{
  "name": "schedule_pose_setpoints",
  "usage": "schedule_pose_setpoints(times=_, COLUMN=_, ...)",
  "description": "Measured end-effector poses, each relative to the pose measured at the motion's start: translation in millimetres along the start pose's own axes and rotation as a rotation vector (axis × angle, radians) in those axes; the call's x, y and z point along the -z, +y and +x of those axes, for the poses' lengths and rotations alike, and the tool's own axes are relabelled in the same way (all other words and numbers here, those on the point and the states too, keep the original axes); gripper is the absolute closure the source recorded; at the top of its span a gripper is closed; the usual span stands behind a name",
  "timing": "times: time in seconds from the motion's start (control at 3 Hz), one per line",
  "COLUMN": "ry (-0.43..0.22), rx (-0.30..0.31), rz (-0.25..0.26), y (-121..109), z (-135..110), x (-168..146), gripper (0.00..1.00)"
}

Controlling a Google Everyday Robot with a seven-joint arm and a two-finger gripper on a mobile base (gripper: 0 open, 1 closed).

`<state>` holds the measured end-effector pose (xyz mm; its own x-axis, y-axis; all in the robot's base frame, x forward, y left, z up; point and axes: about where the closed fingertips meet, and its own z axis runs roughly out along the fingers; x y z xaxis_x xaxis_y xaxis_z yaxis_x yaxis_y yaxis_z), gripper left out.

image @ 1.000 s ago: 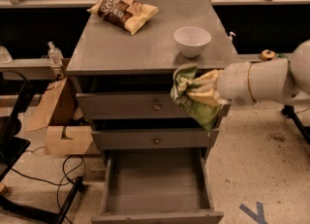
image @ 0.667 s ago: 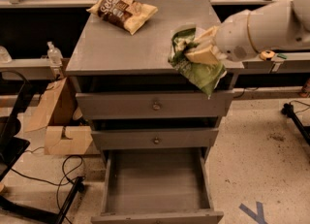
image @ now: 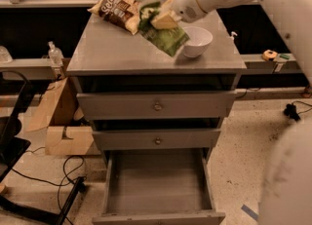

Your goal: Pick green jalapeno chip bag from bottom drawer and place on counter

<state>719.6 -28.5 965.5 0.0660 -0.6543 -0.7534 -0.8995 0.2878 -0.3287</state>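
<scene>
My gripper (image: 163,20) is shut on the green jalapeno chip bag (image: 168,38) and holds it in the air over the middle of the counter (image: 112,53), just left of the white bowl. The bag hangs down and to the right from the fingers, its lower end close to the counter top. The bottom drawer (image: 157,186) stands pulled open at the foot of the cabinet, and its flat grey inside holds nothing. My white arm reaches in from the upper right.
A brown-and-yellow chip bag (image: 117,9) lies at the counter's back left. A white bowl (image: 196,41) stands at its right. Two shut drawers with round knobs (image: 157,106) sit above the open one. A cardboard box (image: 63,121) and cables lie on the floor at left.
My gripper has lifted the green bag from beside the cabinet's right front up and left over the counter top. The camera has not moved.
</scene>
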Motion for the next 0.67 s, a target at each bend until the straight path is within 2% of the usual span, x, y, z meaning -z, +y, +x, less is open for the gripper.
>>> schedule_pose_setpoints(times=0.33, ry=-0.100, rx=0.047, rz=0.061, y=-45, z=-49, x=-38, gripper=1.00)
schedule_pose_setpoints(times=0.67, ry=-0.142, rx=0.075, rz=0.109, y=-63, z=-75, x=-21, gripper=1.00)
